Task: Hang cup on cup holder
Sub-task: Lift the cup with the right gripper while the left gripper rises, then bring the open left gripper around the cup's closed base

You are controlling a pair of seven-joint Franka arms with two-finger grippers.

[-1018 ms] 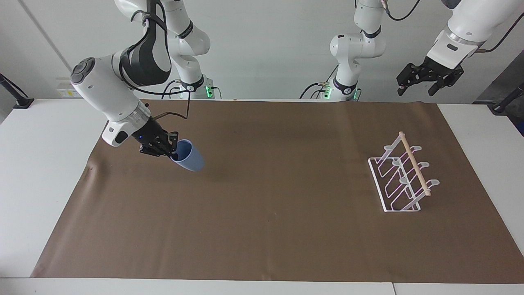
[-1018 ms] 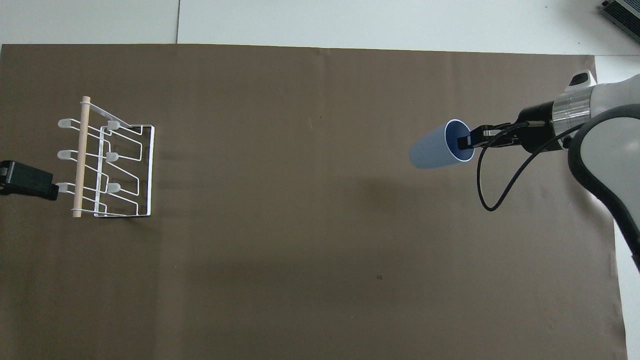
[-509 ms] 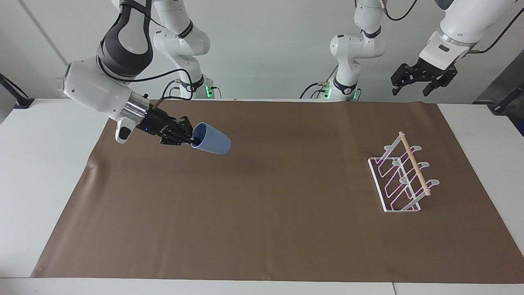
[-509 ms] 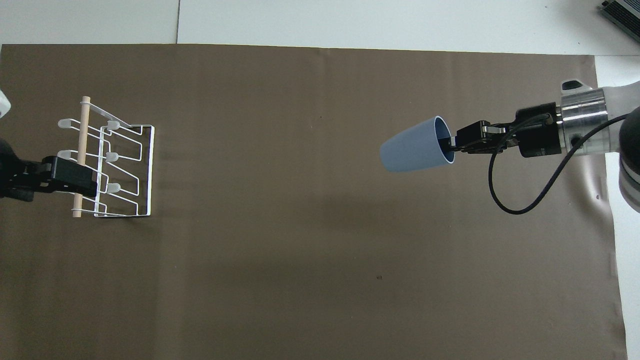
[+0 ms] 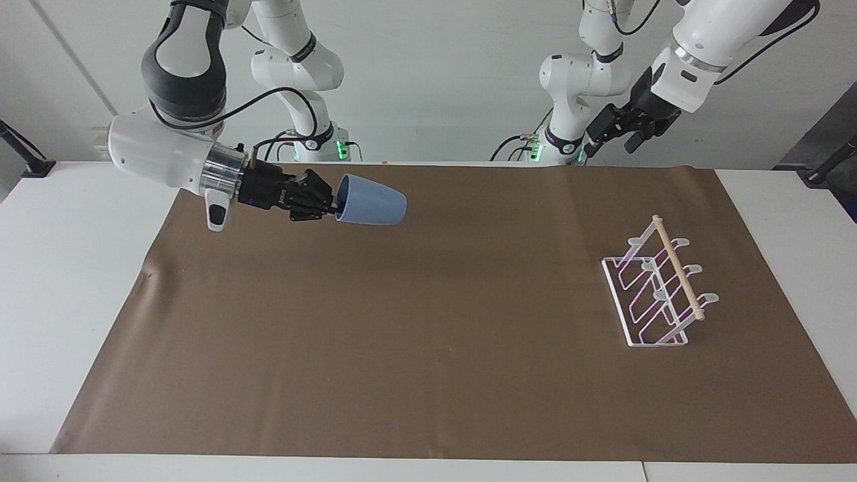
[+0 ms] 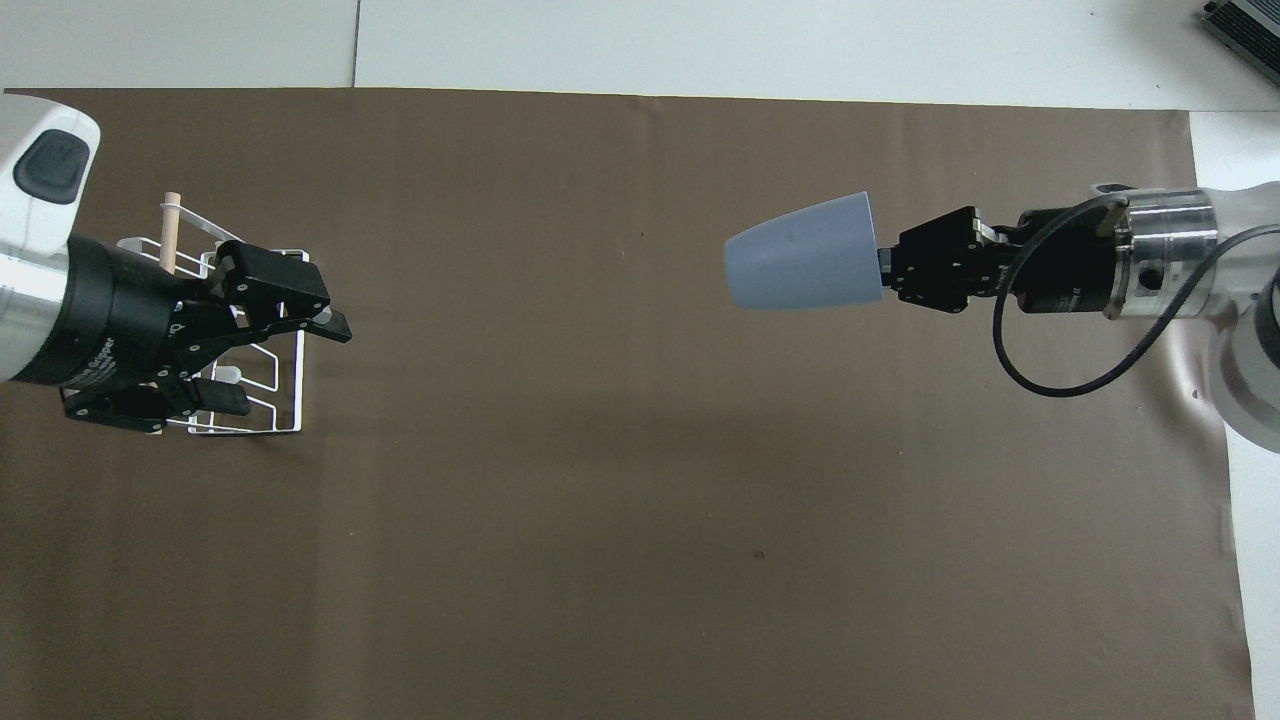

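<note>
My right gripper (image 5: 329, 203) is shut on the rim of the light-blue cup (image 5: 372, 201) and holds it on its side in the air over the brown mat, base pointing toward the left arm's end. In the overhead view the cup (image 6: 803, 252) juts from the right gripper (image 6: 884, 276). The white wire cup holder (image 5: 659, 289) with its wooden dowel stands on the mat at the left arm's end. My left gripper (image 5: 606, 137) is open and empty, high in the air. In the overhead view the left gripper (image 6: 292, 365) covers much of the cup holder (image 6: 296, 400), but it is far above it.
A brown mat (image 5: 428, 348) covers most of the white table (image 5: 60, 281). A dark device (image 6: 1245, 25) lies at the table's corner farthest from the robots, at the right arm's end.
My right gripper has raised the cup, turned it level and carried it toward the table's middle. My left gripper has swung in toward the middle, up in the air.
</note>
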